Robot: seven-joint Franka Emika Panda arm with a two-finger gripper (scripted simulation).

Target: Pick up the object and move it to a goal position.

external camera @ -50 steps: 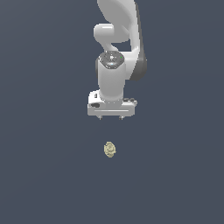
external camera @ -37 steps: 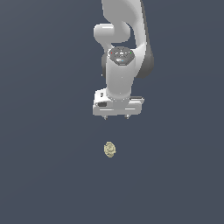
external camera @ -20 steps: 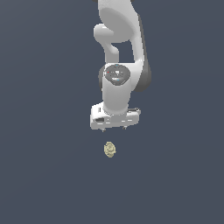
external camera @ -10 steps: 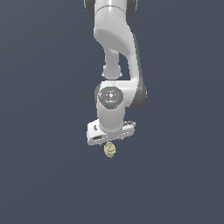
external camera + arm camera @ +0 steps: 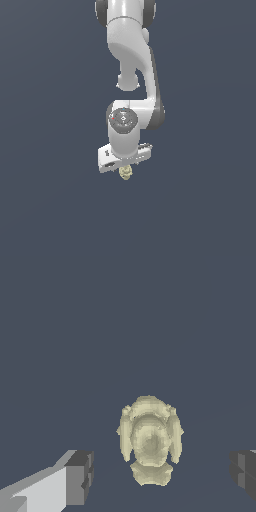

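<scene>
Object [image 5: 150, 443] is lying between the spread fingertips of the gripper [image 5: 162, 476], touching neither. One object, one gripper showing.

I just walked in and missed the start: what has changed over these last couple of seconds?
The arm has swung down until its gripper sits right over the object, open fingers on either side without touching. Nothing has been grasped. The object lies where it was.
</scene>
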